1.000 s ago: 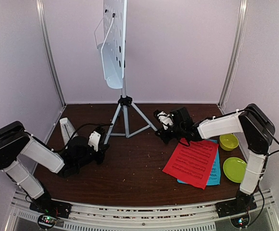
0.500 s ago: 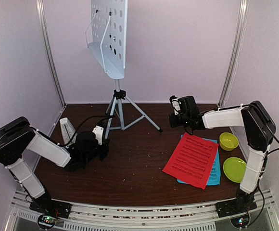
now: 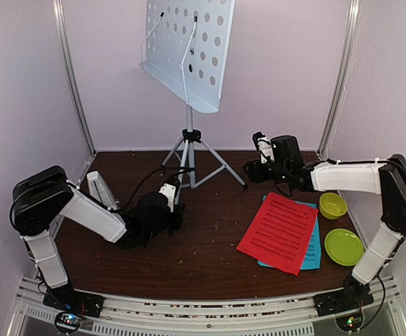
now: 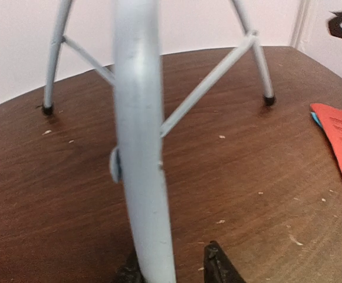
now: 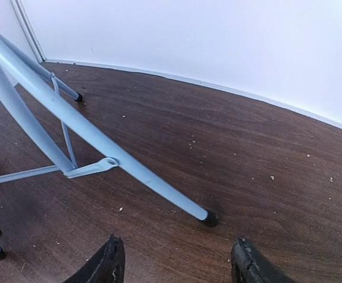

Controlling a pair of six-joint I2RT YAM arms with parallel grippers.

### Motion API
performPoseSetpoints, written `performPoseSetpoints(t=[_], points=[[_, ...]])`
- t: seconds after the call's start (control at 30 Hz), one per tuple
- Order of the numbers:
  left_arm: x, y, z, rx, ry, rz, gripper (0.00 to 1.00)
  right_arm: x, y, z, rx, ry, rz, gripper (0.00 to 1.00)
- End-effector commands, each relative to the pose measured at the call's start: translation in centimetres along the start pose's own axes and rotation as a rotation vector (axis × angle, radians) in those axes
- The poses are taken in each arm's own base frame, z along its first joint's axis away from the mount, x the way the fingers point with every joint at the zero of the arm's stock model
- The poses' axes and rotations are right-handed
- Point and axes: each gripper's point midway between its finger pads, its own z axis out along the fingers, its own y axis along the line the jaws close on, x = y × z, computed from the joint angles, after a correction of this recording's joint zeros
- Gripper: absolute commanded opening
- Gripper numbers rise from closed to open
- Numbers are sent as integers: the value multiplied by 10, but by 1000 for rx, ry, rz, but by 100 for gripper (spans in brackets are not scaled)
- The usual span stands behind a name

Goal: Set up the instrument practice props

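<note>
Overhead, we see the pale-blue music-stand desk tilted atop its silver tripod at the back of the brown surface. The grey metronome stands near the left wall, and the red page lies over the blue page beside the green bowl and plate. Only the left wrist view shows us the left gripper spread around a tripod leg, which sits against one fingertip and clear of the other, and only the right wrist view shows the right gripper spread wide, just short of a rubber foot.
</note>
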Motion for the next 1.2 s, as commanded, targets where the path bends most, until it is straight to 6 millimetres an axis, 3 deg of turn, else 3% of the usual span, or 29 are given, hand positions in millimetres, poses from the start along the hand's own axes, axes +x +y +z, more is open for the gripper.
performPoseSetpoints(t=[0.0, 0.07, 0.17, 0.3, 0.4, 0.53, 0.6, 0.7, 0.83, 1.17], points=[[2, -93, -12, 309, 20, 99, 49, -2, 14, -9, -58, -20, 40, 64], [1, -112, -20, 410, 18, 122, 56, -2, 20, -12, -80, -22, 58, 66], [-12, -110, -42, 512, -39, 87, 64, -3, 33, -18, -114, -36, 88, 72], [-45, -64, -62, 577, -137, -18, 76, -7, 58, -30, -171, -92, 155, 74], [-63, -26, -62, 481, -152, -7, 78, -12, 83, -33, -214, -125, 205, 74], [-74, 37, -44, 216, -46, 89, 77, -20, 108, -36, -237, -158, 276, 76], [-78, 54, -30, 193, 6, 171, 77, -21, 116, -36, -241, -165, 315, 76], [-89, 65, -7, 187, 73, 344, 74, -16, 128, -31, -226, -150, 354, 77], [-104, 65, 15, 250, 56, 502, 69, -5, 139, -23, -198, -125, 385, 77], [-127, 62, 57, 388, -8, 856, 66, 13, 145, -26, -215, -107, 414, 75]])
